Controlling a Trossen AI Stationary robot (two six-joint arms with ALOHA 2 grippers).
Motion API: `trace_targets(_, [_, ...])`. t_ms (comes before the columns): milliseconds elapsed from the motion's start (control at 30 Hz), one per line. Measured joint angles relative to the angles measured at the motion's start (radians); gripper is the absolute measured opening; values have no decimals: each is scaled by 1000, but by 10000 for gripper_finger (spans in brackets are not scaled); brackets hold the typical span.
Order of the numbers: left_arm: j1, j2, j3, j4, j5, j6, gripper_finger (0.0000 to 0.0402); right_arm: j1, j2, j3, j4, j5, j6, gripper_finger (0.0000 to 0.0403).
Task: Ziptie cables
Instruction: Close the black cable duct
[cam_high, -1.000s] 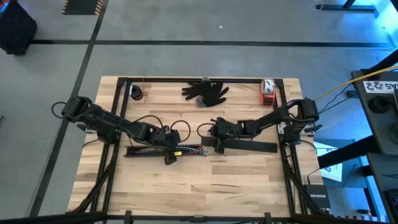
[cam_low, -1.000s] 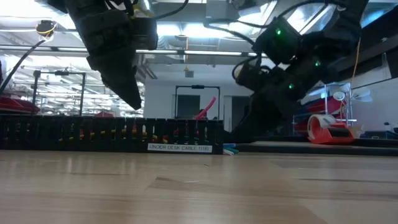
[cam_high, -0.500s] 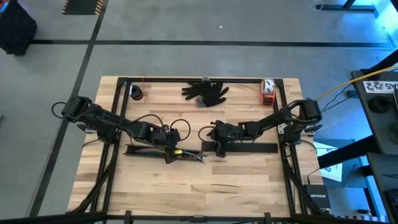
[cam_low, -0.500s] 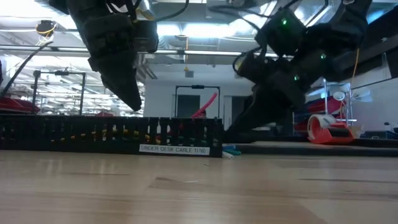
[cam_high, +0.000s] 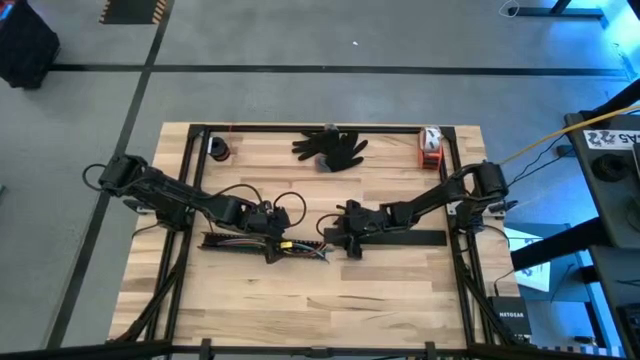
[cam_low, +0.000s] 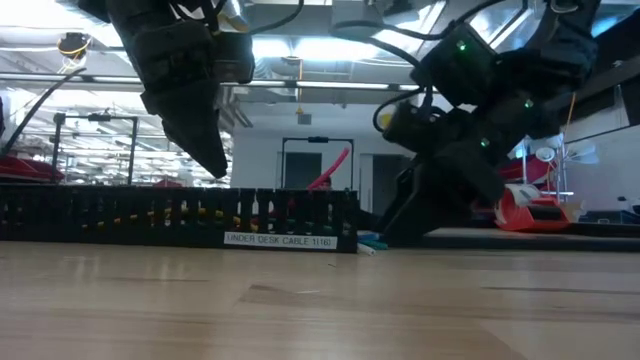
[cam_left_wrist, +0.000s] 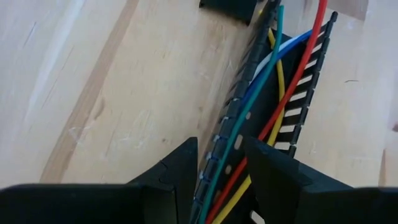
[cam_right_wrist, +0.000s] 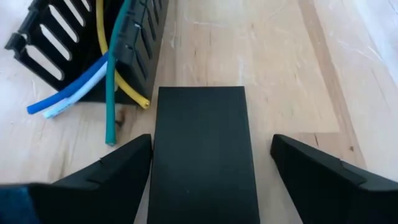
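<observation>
The cables (cam_left_wrist: 261, 93) are red, green, yellow, blue and white wires lying inside the long black slotted channel (cam_high: 240, 243), which rests flat on the table. Their free ends (cam_right_wrist: 106, 68) spill out of the channel's right end onto the wood. My left gripper (cam_high: 272, 248) hovers just above the channel (cam_low: 150, 215). Its fingers are slightly apart, over one slotted wall and the wires (cam_left_wrist: 221, 174). My right gripper (cam_high: 348, 240) is open and low at the table. Its fingers stand on either side of the left end of a flat black cover strip (cam_right_wrist: 202, 124).
A black glove (cam_high: 330, 148) lies near the far edge, with a red-and-white tape dispenser (cam_high: 430, 145) at the far right corner and a small dark round object (cam_high: 220, 150) at the far left. Black frame rails (cam_high: 190, 200) run along the table's sides. Bare wood spans the near half.
My right gripper has come down and toward the table's near edge, and now straddles the flat black cover's left end. The slotted channel slid slightly early in the second, its right end shifting toward the near edge. My left gripper has kept still.
</observation>
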Motion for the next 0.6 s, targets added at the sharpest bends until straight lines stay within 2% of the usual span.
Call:
trace_targets(200, [0,0,0,1,0,-3,131,0,4,0,-14,-7,-1,318])
trace_targets(300, [0,0,0,5,-2,-1,131,0,5,0,-16,-9,-1,288])
trace_targets(467, [0,0,0,20,-3,-2,131,-1,6,0,-18,-11,-3,215])
trace_targets(600, [0,0,0,83,-3,3,131,-1,5,0,-17,-11,-3,213])
